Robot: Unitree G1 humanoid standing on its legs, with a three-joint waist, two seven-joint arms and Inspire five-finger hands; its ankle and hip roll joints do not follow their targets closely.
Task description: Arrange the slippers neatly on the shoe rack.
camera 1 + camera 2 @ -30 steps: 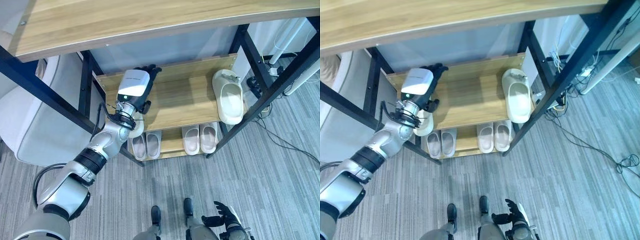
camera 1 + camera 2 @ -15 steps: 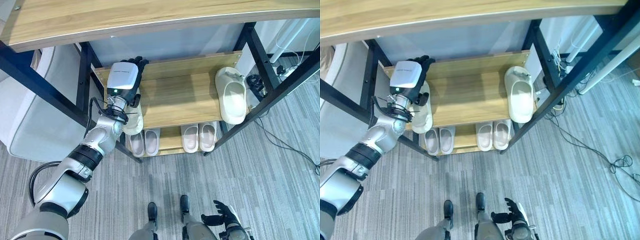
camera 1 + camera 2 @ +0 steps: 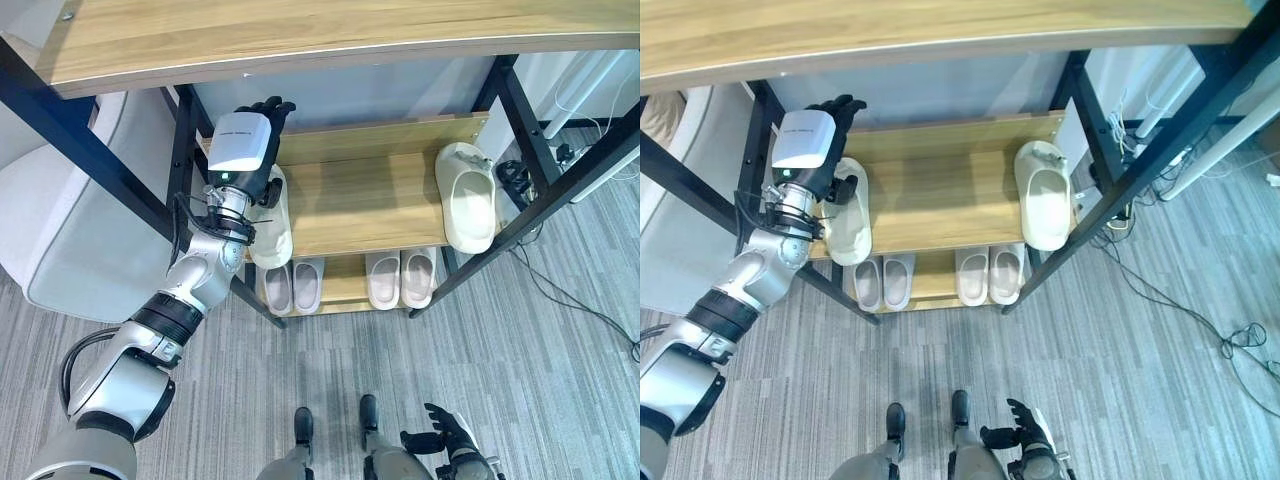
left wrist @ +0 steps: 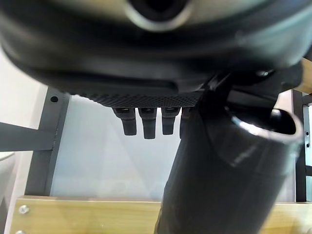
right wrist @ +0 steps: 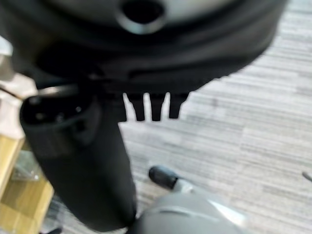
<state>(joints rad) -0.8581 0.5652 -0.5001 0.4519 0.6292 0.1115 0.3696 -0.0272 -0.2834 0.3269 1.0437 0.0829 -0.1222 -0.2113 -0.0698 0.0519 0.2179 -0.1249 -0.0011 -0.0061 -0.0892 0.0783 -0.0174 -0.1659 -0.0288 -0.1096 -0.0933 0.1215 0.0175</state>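
The left hand's fingers (image 4: 146, 124) are stretched out straight, side by side, pointing towards the far back of the rack with nothing curled in them. Whether the thumb touches the cream slipper (image 3: 273, 230) beneath it I cannot tell. The left hand (image 3: 243, 150) lies flat over that slipper's far half. Over the last second, the hand has moved a little up and towards the back, with the slipper near the left end of the middle shelf (image 3: 370, 200). The slipper now lies lengthwise, its near end overhanging the shelf's front edge. Its mate (image 3: 466, 205) sits at the far right end, well apart, so the pair looks separated rather than neat. Two pairs (image 3: 292, 287) stand on the lower shelf. The right hand (image 3: 440, 441) hangs low, fingers relaxed.
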